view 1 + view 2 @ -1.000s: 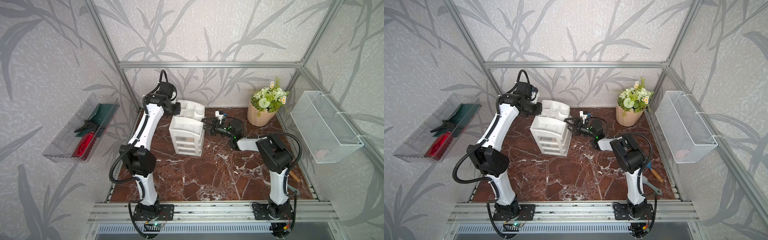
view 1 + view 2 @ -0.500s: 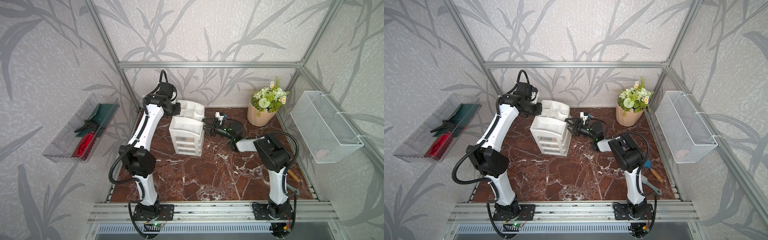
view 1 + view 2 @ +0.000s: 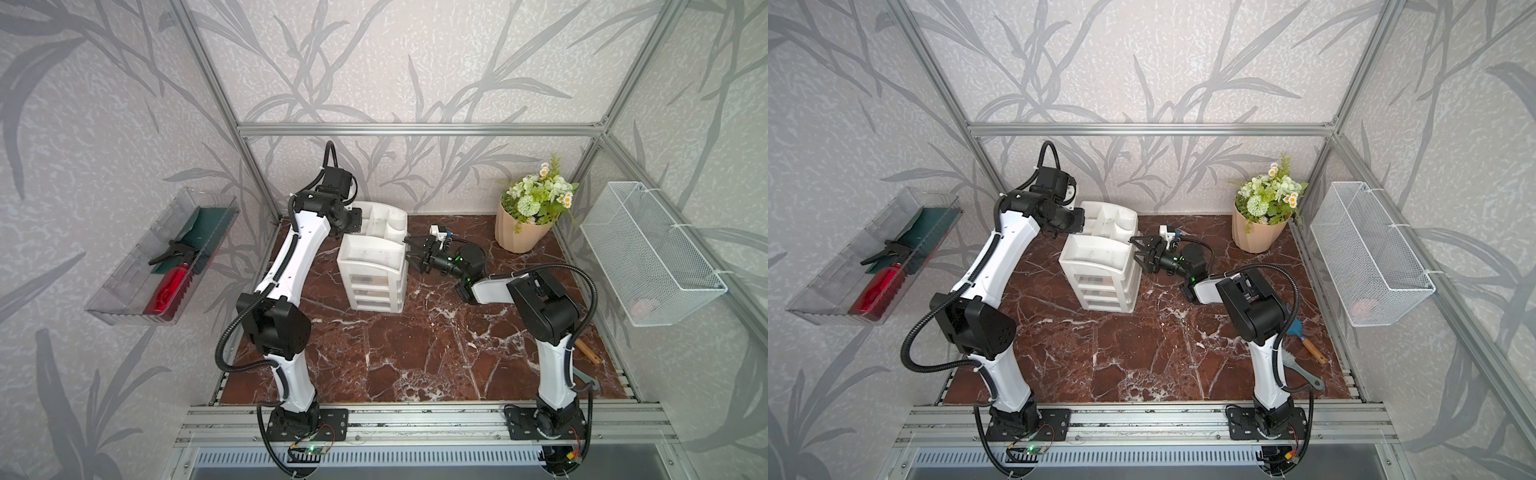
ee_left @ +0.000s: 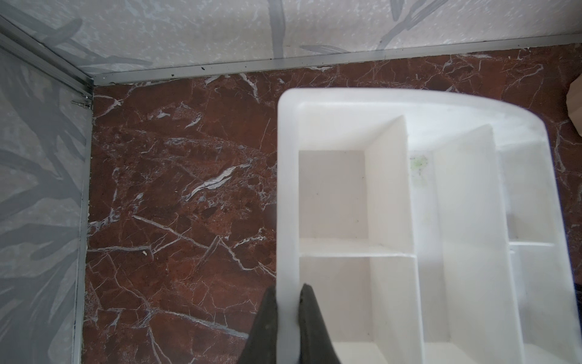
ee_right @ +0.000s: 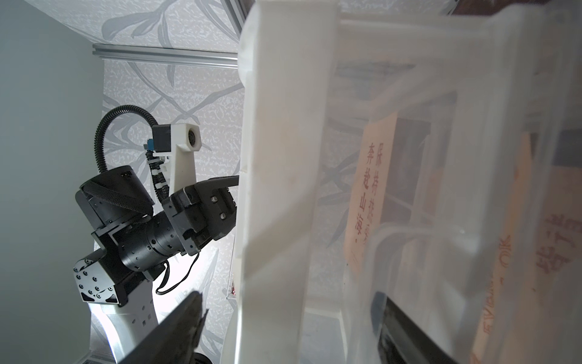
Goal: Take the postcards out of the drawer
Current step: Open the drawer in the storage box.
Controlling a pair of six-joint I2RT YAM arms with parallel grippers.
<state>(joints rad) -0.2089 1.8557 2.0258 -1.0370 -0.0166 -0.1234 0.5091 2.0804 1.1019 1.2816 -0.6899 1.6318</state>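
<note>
Left gripper [image 4: 288, 288] clamps rim of white plastic drawer organiser [image 3: 370, 274]; right gripper [image 3: 409, 248] gapes empty alongside. Peach printed postcards [image 5: 371, 195] show through translucent drawer [image 5: 466, 189]: best pull straight.

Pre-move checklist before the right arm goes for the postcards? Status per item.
1. Left gripper clamped on drawer unit rim, bracing it: ok.
2. Right gripper open, beside the unit: ok.
3. Postcards located, seen through the translucent plastic: ok.
4. Drawers pulled out: not ok, fronts look flush in both top views.
5. Right gripper lined up with a drawer handle: cannot tell.
6. Flower pot clear of the right arm: ok.
</note>
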